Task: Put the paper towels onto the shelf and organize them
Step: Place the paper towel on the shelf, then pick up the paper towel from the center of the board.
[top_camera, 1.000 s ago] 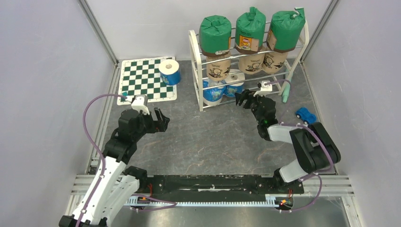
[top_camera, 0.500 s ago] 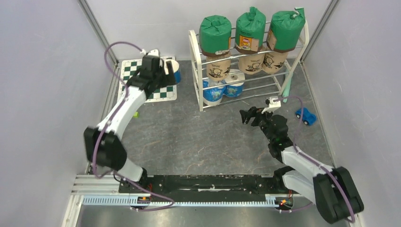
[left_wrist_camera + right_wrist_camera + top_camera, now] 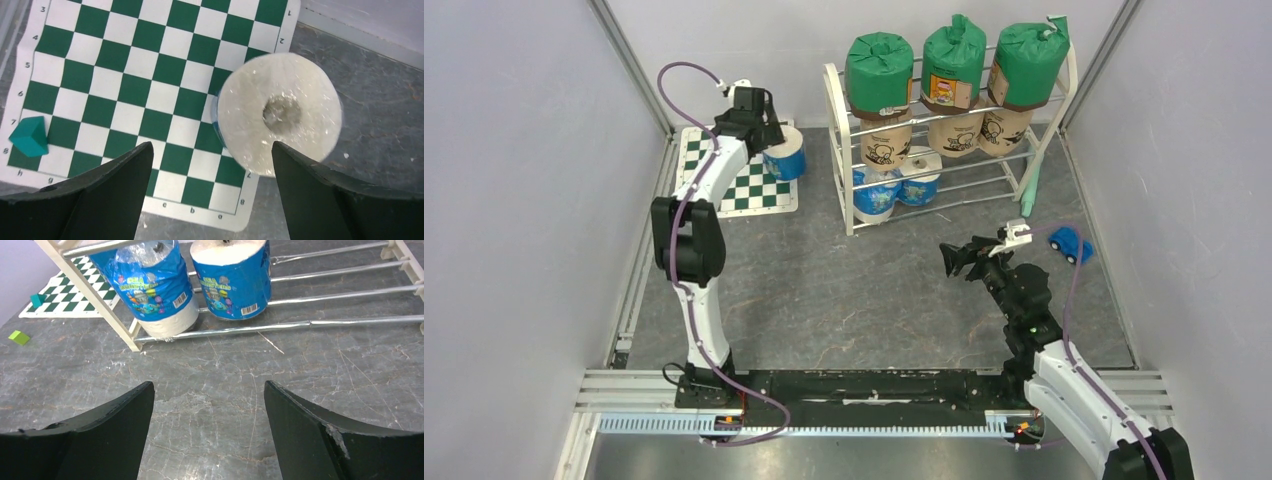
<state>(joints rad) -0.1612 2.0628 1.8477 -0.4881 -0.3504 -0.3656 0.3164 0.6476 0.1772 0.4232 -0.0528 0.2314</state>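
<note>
At four o'clock on the bench [image 3: 844,300], the right end effector [image 3: 952,258] hangs spread and empty, facing the shelf [image 3: 837,130] at one o'clock, where eight rolls [image 3: 879,75] sit. The step in hand: fetching the ninth roll [image 3: 280,114], upright on the checkered mat [image 3: 125,75] at eleven o'clock. The left end effector [image 3: 210,147] hovers above it, spread, touching nothing; next, I judge, centre, descend, close.

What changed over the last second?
The left gripper swung out to the far chessboard mat and hovers open over the blue-wrapped roll. The right gripper drew back from the shelf, open and empty. The shelved rolls and toy car stayed put.
</note>
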